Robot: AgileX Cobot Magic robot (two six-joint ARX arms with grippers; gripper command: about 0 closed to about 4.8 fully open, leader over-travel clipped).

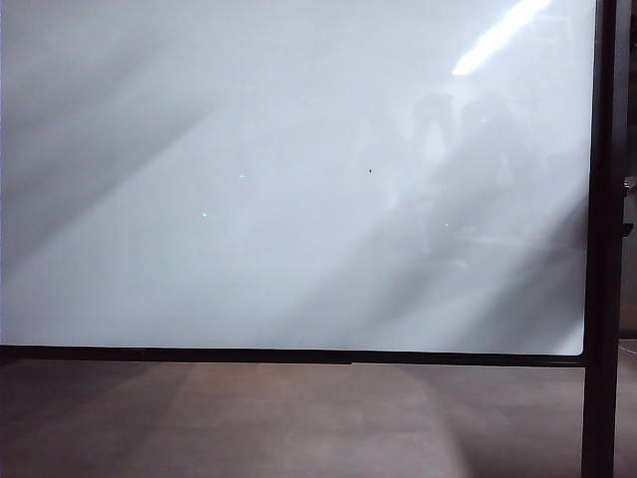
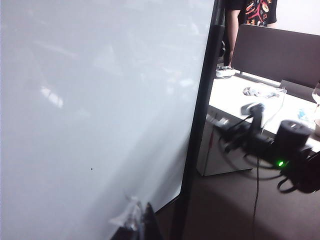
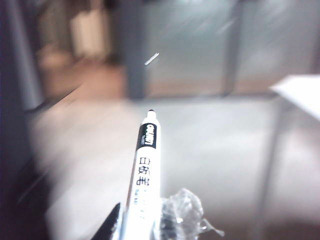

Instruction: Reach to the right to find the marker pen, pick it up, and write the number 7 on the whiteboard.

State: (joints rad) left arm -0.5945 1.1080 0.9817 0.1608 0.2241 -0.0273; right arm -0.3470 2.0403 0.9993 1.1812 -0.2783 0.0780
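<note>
Your right gripper (image 3: pixel 142 227) is clamped on the marker pen (image 3: pixel 144 165), its long axis running straight out past the fingertips toward twelve o'clock, tip leading; the left gripper (image 2: pixel 137 225) stands closed and still by the whiteboard (image 2: pixel 100 100).

Brown floor (image 1: pixel 299 418), white desk (image 2: pixel 235 92), dark partition (image 2: pixel 280 50)

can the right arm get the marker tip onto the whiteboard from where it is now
Probably, but not right away. The right gripper has the marker pen between its fingers, tip uncapped, yet it points at floor and furniture, away from the whiteboard. The board face looks unobstructed, with no 7 drawn.
</note>
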